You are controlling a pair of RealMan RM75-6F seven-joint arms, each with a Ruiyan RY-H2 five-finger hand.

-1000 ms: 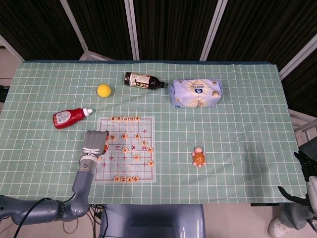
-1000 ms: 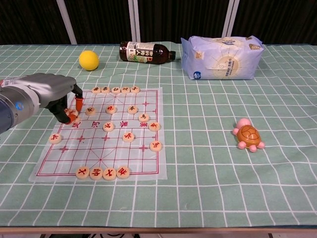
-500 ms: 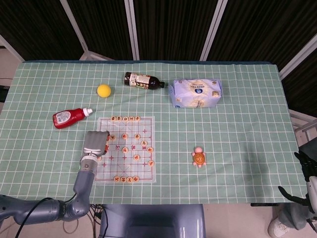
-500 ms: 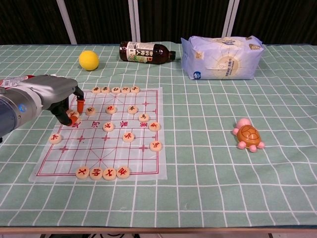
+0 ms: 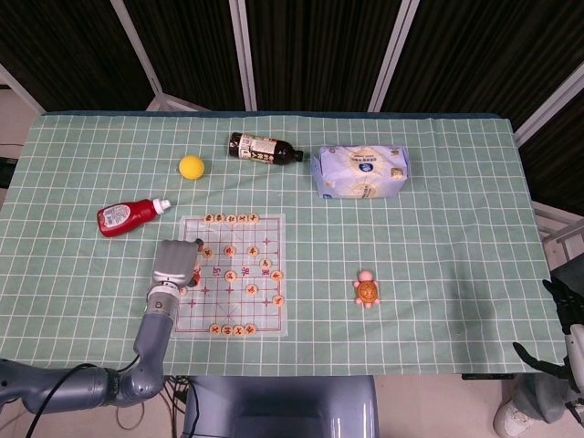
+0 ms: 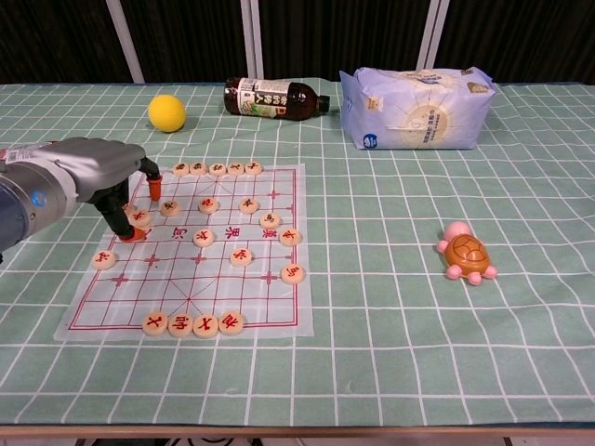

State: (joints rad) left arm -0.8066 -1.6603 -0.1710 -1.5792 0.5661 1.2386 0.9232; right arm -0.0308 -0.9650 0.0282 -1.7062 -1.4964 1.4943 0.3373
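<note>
The left hand is hovering over the game board's left edge, orange-tipped fingers spread around a round game piece lying on the board. The right hand is hanging off the counter, fingers spread.

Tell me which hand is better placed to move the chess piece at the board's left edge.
Left. The left hand has its fingertips right by that chess piece, while the right hand hangs off the table's right side.
</note>
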